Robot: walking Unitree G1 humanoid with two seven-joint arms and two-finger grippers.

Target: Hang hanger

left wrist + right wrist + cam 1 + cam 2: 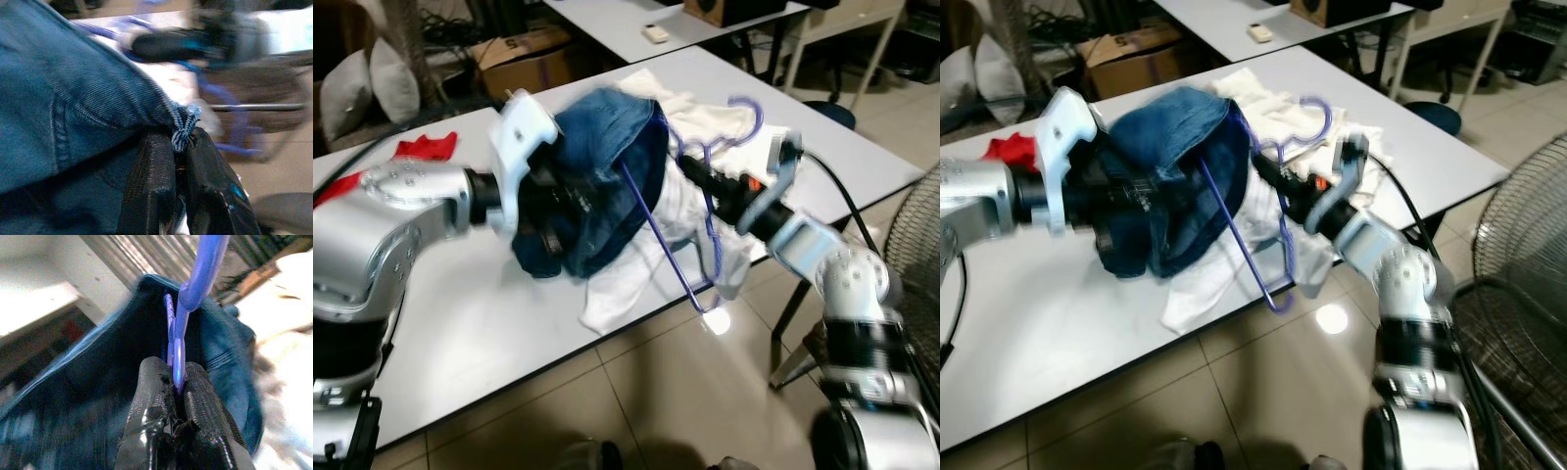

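left gripper [178,161] clamped on denim garment [597,176] hem, right gripper [173,382] pinching purple hanger [705,225] — both over white table [460,323] top, white clothes below, no legible text

Both arms raised over the table [460,323]. Left gripper [178,161] pinched on denim [597,176]; right gripper [173,382] clamped on hanger [700,220], reaching toward the left.

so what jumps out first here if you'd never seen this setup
The blue denim garment held up over the white table by the left end effector, shut on its frayed edge. Next, the purple hanger pinched in the right end effector, poking into the denim, white clothes beneath.
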